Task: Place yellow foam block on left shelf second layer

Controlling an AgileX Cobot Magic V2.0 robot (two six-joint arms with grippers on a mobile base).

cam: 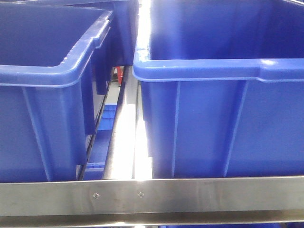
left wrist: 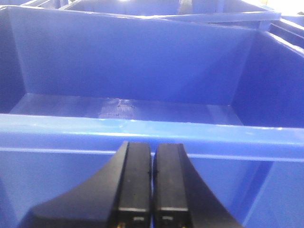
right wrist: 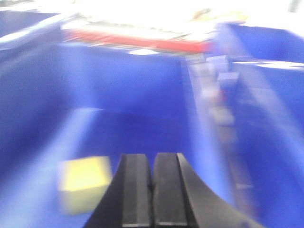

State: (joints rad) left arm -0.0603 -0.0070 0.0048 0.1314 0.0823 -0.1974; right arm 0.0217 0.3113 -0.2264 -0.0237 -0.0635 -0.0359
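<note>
Step judged: approach, block not yet grasped. Right claw (right wrist: 152, 190) pressed together, empty, above a blue bin (right wrist: 142, 104); yellow block (right wrist: 83, 183) lay on the bin floor just left of it. Left claw (left wrist: 152, 190) also together, facing another bin (left wrist: 142, 133). Next: spread, descend. Block matte, cube-shaped; bins glossy plastic.

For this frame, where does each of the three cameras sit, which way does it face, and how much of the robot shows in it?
Exterior front: low before a steel shelf rail, facing two blue bins; no robot visible.
Left wrist: behind the left gripper, jaws together, looking over a rim into an empty blue bin.
Right wrist: behind the right gripper, jaws together, blurred, looking down into a bin holding the yellow foam block.
Shared: both wrist views show closed jaws before blue bins.
</note>
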